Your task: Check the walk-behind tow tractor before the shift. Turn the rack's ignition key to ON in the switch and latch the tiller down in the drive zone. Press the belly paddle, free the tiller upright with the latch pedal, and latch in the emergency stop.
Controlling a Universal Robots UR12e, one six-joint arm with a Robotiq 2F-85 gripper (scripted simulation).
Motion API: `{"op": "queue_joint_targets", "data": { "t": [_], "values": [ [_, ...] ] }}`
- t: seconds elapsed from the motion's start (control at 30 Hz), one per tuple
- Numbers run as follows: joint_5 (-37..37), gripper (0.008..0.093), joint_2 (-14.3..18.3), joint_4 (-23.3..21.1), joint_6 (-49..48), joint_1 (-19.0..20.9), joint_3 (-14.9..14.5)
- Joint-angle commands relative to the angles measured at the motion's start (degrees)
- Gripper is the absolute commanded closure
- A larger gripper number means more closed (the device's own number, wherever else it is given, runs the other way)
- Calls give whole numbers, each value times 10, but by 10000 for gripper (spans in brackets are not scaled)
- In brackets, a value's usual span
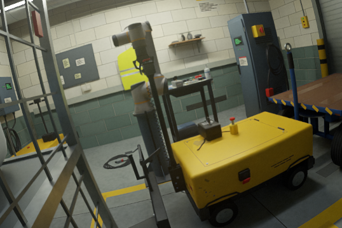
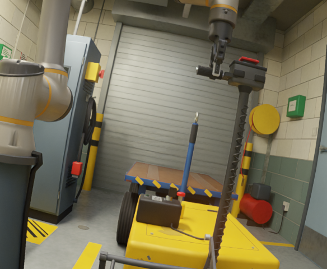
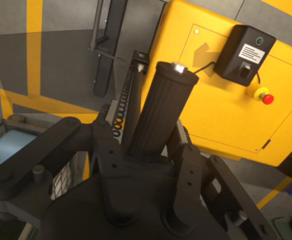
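The tiller's black ribbed hand grip (image 3: 161, 108) (image 2: 205, 71) sticks out sideways from the tiller head (image 2: 246, 73), which carries the red belly paddle (image 2: 248, 60) on top. The tiller shaft (image 2: 230, 173) stands upright at the front of the yellow tow tractor (image 1: 244, 149). On the tractor's deck sit the black ignition switch box (image 3: 244, 55) (image 1: 209, 129) and the red emergency stop button (image 3: 267, 98) (image 1: 233, 120) on its yellow base. My gripper (image 2: 216, 71) (image 3: 146, 144) comes down from above and straddles the grip's inner end; it is open and holds nothing.
The tiller head is just right of my fingers. A blue drawbar (image 2: 188, 162) and flat trailer (image 1: 314, 93) stand behind the tractor. A charger cabinet (image 1: 257, 63), a work table (image 1: 190, 89) and my own pedestal (image 2: 10, 173) surround it. A steel railing (image 1: 47, 149) fills the near left.
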Motion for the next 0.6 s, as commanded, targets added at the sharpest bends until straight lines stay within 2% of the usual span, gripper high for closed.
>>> {"op": "queue_joint_targets", "data": {
  "t": [0.0,0.23,0.57],
  "values": [
    [0,434,0,0,0,0,-1],
    [0,439,0,0,0,0,-1],
    [0,639,0,0,0,0,-1]
  ]
}}
